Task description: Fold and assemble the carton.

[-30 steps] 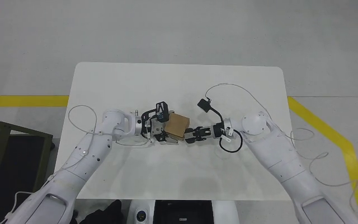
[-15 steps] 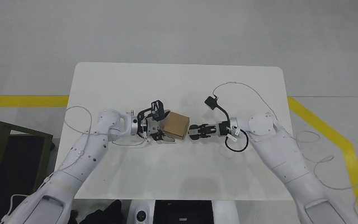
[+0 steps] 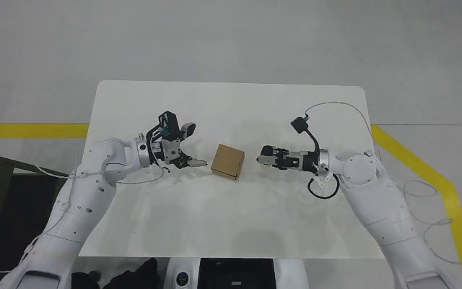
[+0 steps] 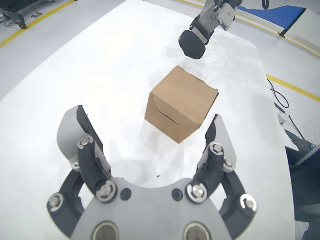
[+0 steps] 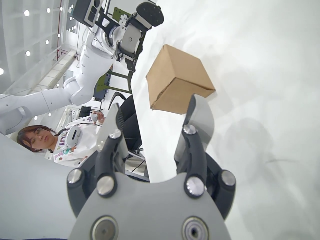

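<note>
The carton looks like thin brown card and is probably empty, so it should be very light. A one-sided push would likely slide it over the smooth table rather than tip it. Its walls are stiff along the creases but should give in mid-panel, and a hard squeeze would dent a face or spring a tucked flap. I judge the best hold to be across two opposite flat faces, pads low and close to the edges, away from the flap seam. The other gripper can serve as a stop on the far side.

It stands on the table as a closed cube, and every face in sight is folded shut. A slit where a flap tucks in shows on the side turned toward the left gripper.

The left gripper's jaws are spread wide, wider than the box. The carton sits ahead of their tips, in line with the gap, near but not touching. One corner edge points toward this gripper, so the pads would meet it on the slant unless the wrist turns.

The right gripper is on the opposite side with its jaws parted, though less widely. The carton is just beyond its tips, apart from them, again with an edge turned toward the opening. So the box is between the two grippers, held by neither.
</note>
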`<action>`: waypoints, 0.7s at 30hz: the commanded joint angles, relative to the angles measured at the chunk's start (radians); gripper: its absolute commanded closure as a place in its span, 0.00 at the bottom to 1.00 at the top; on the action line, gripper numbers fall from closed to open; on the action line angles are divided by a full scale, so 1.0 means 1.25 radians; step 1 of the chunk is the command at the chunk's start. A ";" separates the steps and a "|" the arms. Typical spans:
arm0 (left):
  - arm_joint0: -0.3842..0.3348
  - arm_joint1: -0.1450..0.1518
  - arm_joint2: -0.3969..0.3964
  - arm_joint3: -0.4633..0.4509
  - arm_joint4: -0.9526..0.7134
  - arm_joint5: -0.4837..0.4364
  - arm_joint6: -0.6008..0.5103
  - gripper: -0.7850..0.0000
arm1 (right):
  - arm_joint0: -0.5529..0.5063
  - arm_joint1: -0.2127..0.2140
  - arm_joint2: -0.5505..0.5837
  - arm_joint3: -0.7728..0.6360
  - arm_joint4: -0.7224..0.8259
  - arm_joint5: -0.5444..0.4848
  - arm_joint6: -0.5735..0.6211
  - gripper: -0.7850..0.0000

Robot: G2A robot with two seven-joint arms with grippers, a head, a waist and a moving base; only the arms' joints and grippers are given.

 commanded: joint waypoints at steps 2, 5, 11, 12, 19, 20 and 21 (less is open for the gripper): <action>0.007 0.008 -0.039 -0.004 -0.015 0.007 -0.010 0.00 | -0.006 0.005 0.031 -0.001 -0.033 -0.098 -0.054 0.00; 0.010 0.015 -0.073 -0.003 -0.031 0.016 -0.020 0.00 | -0.011 0.007 0.067 0.012 -0.083 -0.207 -0.140 0.00; 0.001 0.027 -0.133 0.001 -0.063 0.026 -0.039 0.00 | -0.011 0.012 0.143 0.017 -0.283 -0.302 -0.307 0.00; -0.001 0.028 -0.139 0.001 -0.065 0.027 -0.042 0.00 | -0.012 0.013 0.154 0.015 -0.311 -0.305 -0.324 0.00; -0.017 0.039 -0.185 0.012 -0.096 0.029 -0.066 0.00 | -0.043 0.023 0.261 -0.041 -0.566 -0.281 -0.484 0.00; -0.019 0.040 -0.189 0.013 -0.099 0.029 -0.070 0.00 | -0.047 0.024 0.272 -0.046 -0.590 -0.279 -0.501 0.00; -0.022 0.041 -0.192 0.014 -0.103 0.028 -0.074 0.00 | -0.049 0.026 0.283 -0.053 -0.614 -0.277 -0.518 0.00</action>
